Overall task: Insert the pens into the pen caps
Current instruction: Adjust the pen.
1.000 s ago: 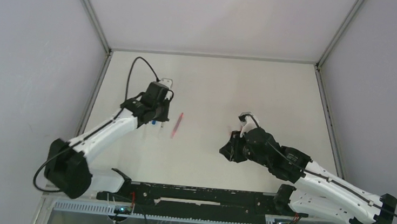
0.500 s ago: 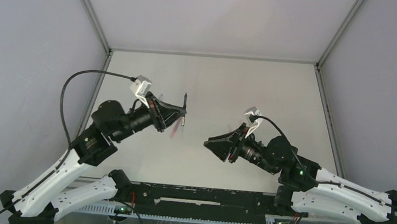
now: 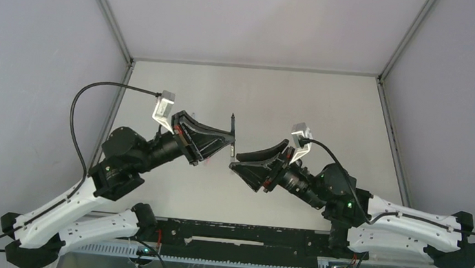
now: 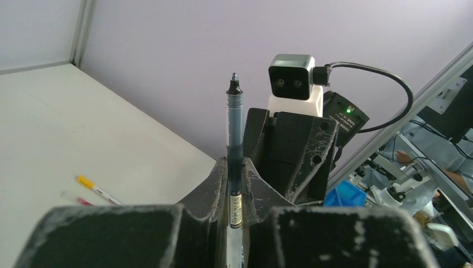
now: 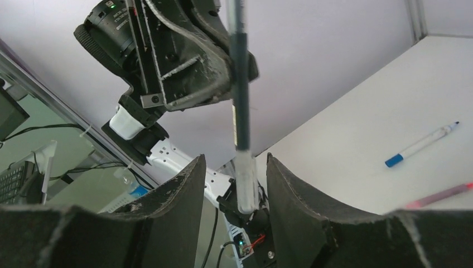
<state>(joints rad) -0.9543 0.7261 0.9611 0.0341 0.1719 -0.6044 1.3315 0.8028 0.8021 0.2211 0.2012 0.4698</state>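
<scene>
My left gripper [image 3: 228, 141] is shut on a dark pen [image 3: 232, 126] and holds it in the air above the table, writing tip up. In the left wrist view the pen [image 4: 234, 128] stands clamped between the jaws of this gripper [image 4: 234, 163]. My right gripper [image 3: 235, 160] faces it, open. In the right wrist view the pen [image 5: 240, 106] hangs down with its clear end between the spread jaws of the right gripper [image 5: 235, 162], touching neither. A clear pen cap shows on the pen's lower end.
A blue-ended pen [image 5: 421, 145] and a pink-red pen [image 5: 440, 195] lie on the white table. A yellow-orange-ended pen [image 4: 97, 190] and a pink one [image 4: 74, 198] lie beside each other. Grey walls enclose the table on three sides.
Both arms rose from the table and swung toward each other. The left gripper lifted the dark pen; the right gripper turned to face it, its open jaws now around the pen's end.
</scene>
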